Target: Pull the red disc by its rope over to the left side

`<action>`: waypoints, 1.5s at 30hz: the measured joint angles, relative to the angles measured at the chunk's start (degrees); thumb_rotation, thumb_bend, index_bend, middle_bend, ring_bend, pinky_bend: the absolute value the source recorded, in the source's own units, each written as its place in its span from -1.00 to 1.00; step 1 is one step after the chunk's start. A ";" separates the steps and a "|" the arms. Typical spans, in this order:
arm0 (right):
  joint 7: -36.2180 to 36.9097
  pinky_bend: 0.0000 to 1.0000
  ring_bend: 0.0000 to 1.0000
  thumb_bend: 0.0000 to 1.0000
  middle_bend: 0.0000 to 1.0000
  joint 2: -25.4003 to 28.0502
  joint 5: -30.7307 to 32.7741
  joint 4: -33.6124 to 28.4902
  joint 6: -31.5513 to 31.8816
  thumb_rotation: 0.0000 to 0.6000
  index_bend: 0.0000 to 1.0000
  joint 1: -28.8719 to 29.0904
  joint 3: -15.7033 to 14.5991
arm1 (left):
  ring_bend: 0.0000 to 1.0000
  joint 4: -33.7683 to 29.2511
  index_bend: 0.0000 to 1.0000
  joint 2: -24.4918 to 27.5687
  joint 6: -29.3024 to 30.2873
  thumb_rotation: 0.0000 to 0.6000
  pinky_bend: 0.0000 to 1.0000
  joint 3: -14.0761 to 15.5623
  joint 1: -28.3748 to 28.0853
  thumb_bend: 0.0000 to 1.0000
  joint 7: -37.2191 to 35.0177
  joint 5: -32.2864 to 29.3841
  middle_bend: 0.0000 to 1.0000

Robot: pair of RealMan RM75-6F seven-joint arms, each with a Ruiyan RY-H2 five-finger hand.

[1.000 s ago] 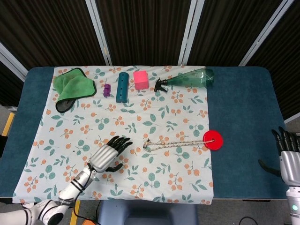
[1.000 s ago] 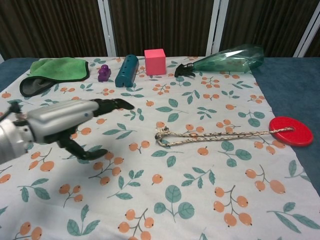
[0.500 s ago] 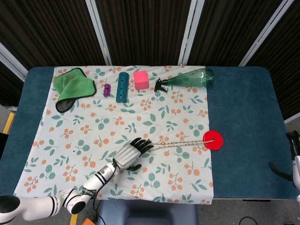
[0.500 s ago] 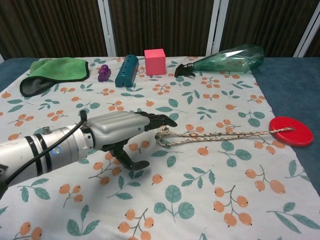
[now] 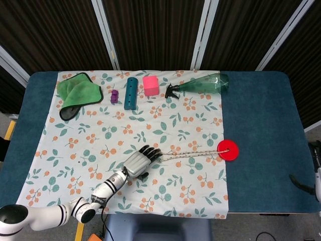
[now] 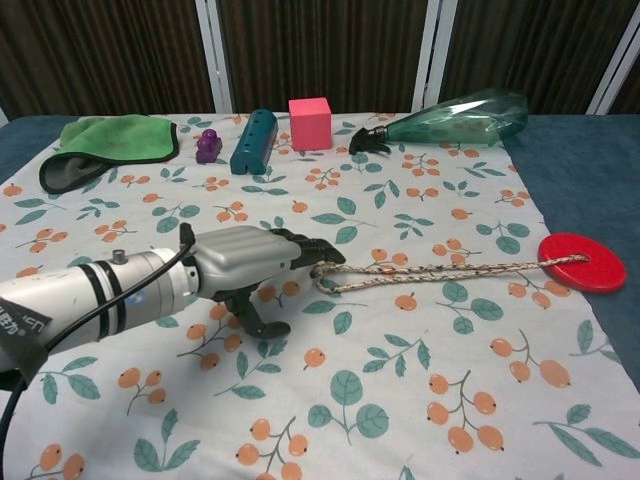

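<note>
Dark slatted panels stand behind a blue table (image 5: 261, 125) whose left and middle part is covered by a white cloth (image 5: 90, 150) printed with leaves and orange berries.

Along the far edge of the cloth, from left to right, lie a crumpled green rag (image 5: 77, 93), a small purple toy (image 5: 114, 96), a teal block with holes (image 5: 131, 93), a pink cube (image 5: 151, 85) and a green spray bottle (image 5: 200, 85). The bottle lies on its side with its black nozzle pointing left; nothing can be made out inside it.

The red disc (image 5: 228, 150) lies flat at the right edge of the cloth, partly on the bare blue table. Its rope (image 5: 193, 153) runs from the disc leftward across the cloth and ends in a small loop near the middle.

The left hand (image 5: 137, 162) reaches in from the near left, low over the cloth, with its fingers (image 6: 310, 248) stretched toward the loop and the thumb hanging below them. The fingertips are at the loop end of the rope; whether they touch it cannot be told, and nothing is held in the hand.

The right hand (image 5: 317, 173) shows only as a sliver at the right border of the head view, off the table's near right corner; one dark finger points left over the table's edge.
</note>
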 measured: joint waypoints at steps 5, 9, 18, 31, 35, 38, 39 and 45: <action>0.11 -1.00 -1.00 -0.40 -1.00 -0.20 0.22 0.25 -0.39 1.00 -1.00 0.20 0.22 | -1.00 -0.33 -0.69 0.80 0.04 1.00 -1.00 0.52 -0.66 -0.23 0.90 -0.60 -1.00; 0.10 -1.00 -1.00 -0.40 -1.00 -0.37 0.38 0.39 -0.63 1.00 -1.00 0.29 0.33 | -1.00 -0.48 -0.64 1.06 0.05 1.00 -1.00 0.91 -1.11 -0.23 1.74 -0.96 -1.00; 0.12 -1.00 -1.00 -0.40 -1.00 -0.46 0.86 0.53 -0.55 1.00 -1.00 0.08 0.53 | -1.00 -1.31 -0.59 2.36 -2.27 0.99 -1.00 1.72 -2.61 -0.23 5.68 -3.98 -1.00; 0.09 -1.00 -1.00 -0.40 -1.00 -0.93 1.03 0.62 -0.36 1.00 -1.00 0.02 0.87 | -1.00 -7.63 0.13 7.77 -0.20 0.98 -1.00 1.71 -3.74 -0.10 12.63 -9.17 -1.00; -0.21 -1.00 -1.00 -0.40 -1.00 -1.07 0.91 0.48 -0.44 1.00 -1.00 0.11 0.85 | -1.00 -8.33 0.32 8.39 2.04 1.00 -1.00 2.24 -3.52 0.02 13.98 -9.33 -1.00; -0.35 -1.00 -1.00 -0.40 -1.00 -1.12 0.84 0.35 -0.46 1.00 -1.00 0.17 0.88 | -1.00 -8.82 0.50 8.96 3.40 1.00 -1.00 2.54 -3.18 0.19 14.32 -9.39 -1.00; -0.39 -1.00 -1.00 -0.40 -1.00 -1.12 0.80 0.29 -0.47 1.00 -1.00 0.19 0.89 | -1.00 -8.97 0.57 9.17 3.82 1.00 -1.00 2.60 -3.03 0.29 14.33 -9.43 -1.00; -0.70 -1.00 -1.00 -0.40 -1.00 -1.14 0.62 0.03 -0.61 1.00 -1.00 0.38 0.92 | -1.00 -10.15 0.77 11.85 7.54 1.00 -0.99 3.03 -1.19 0.65 14.12 -9.47 -1.00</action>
